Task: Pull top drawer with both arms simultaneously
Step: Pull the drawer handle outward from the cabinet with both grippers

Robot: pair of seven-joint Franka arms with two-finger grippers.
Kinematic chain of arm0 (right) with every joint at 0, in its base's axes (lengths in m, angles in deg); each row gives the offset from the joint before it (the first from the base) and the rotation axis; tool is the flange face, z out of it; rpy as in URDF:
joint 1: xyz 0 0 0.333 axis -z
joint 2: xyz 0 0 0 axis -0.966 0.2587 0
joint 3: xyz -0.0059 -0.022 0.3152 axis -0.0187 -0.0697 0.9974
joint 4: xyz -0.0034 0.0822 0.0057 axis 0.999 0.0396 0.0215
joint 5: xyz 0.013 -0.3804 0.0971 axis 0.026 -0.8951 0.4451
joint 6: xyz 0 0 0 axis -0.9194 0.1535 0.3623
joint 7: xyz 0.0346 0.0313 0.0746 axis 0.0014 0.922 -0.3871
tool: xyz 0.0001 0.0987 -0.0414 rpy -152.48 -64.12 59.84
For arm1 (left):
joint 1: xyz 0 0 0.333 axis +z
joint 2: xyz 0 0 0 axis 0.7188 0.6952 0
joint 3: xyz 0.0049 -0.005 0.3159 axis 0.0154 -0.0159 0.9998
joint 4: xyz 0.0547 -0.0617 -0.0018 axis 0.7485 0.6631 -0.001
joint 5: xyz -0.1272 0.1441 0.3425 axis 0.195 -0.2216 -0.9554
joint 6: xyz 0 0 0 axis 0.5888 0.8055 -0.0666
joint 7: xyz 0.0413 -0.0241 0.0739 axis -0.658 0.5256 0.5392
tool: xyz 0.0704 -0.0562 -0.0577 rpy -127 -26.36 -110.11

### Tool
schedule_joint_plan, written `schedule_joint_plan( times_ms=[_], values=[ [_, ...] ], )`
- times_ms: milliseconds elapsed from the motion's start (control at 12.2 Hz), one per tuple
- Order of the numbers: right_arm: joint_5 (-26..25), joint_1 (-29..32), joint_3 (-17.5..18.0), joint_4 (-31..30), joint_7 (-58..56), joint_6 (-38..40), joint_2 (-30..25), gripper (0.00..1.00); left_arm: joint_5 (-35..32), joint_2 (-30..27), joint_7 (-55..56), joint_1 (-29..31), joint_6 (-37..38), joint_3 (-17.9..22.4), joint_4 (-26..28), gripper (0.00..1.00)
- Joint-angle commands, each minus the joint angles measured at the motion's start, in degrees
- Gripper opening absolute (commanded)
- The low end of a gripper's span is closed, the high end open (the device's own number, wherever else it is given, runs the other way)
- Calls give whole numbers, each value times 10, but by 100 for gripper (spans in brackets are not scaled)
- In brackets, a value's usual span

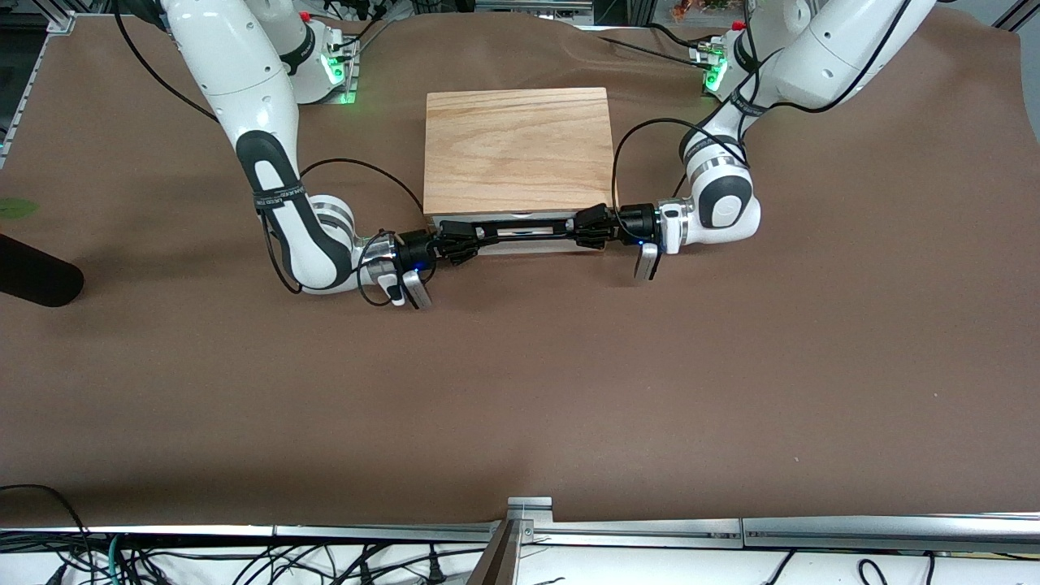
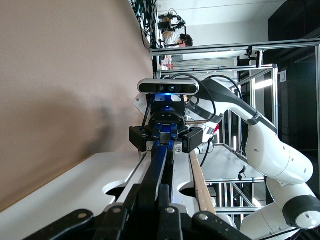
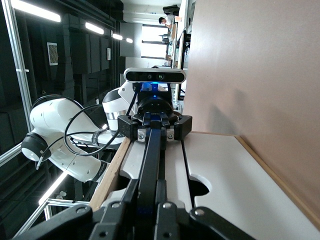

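A light-wood box (image 1: 517, 146) stands mid-table, and the white front of its top drawer (image 1: 524, 245) faces the front camera. A long black wire handle (image 1: 524, 227) runs across that front. My right gripper (image 1: 470, 238) is shut on the handle's end toward the right arm. My left gripper (image 1: 582, 227) is shut on the end toward the left arm. The left wrist view shows my left gripper (image 2: 159, 200) clamped on the handle (image 2: 161, 162), with the right gripper (image 2: 166, 137) holding it farther along. In the right wrist view my right gripper (image 3: 148, 197) clamps the same handle (image 3: 151, 150).
Brown cloth covers the table (image 1: 520, 390). A black cylinder-like object (image 1: 36, 276) pokes in at the right arm's end, with a small green patch (image 1: 16, 208) near it. A metal rail (image 1: 528, 524) and loose cables line the table edge nearest the front camera.
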Motion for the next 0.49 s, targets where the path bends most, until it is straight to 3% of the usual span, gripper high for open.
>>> schedule_joint_plan(
  times_ms=[0,411],
  values=[
    [13,17,-8,27,4,3,-5,0,-32,0,2,-1,-3,29,37,0],
    [13,28,-8,73,43,-11,12,0,-50,18,44,-1,-4,40,8,0]
  ],
)
